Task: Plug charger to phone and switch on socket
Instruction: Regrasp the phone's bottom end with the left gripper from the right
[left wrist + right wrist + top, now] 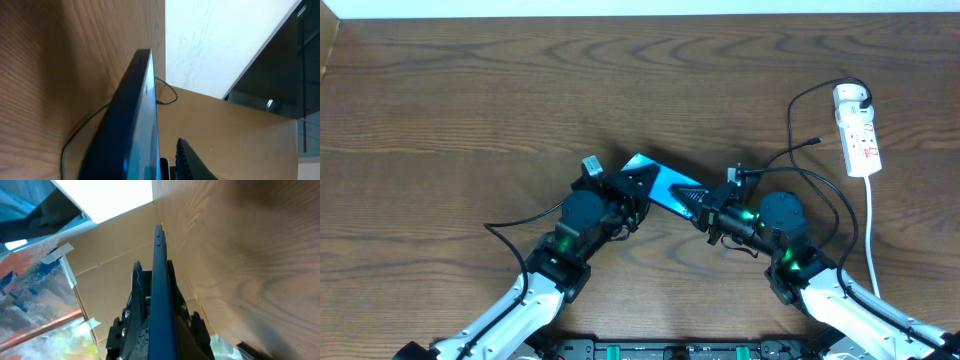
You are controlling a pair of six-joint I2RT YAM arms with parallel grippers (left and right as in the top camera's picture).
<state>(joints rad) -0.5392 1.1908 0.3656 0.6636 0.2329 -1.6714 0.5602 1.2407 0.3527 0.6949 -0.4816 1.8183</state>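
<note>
The phone (662,186), cyan screen up, is held tilted in the air above mid-table between both grippers. My right gripper (703,204) is shut on its right end; in the right wrist view the phone's dark edge (159,280) sits pinched between both fingers (137,295). My left gripper (632,190) straddles the left end. There the blue phone (132,130) fills the gap, one finger (192,162) stands a sliver off the glass, and the other is hidden. The white socket (858,135) lies far right with the charger's black adapter (861,96) in it. The charger cable (792,125) loops leftward.
The socket's thick white cord (872,230) runs down the right side toward the front edge. A dark robot cable (515,224) trails left of the left arm. A white wall strip (640,8) borders the table's far edge.
</note>
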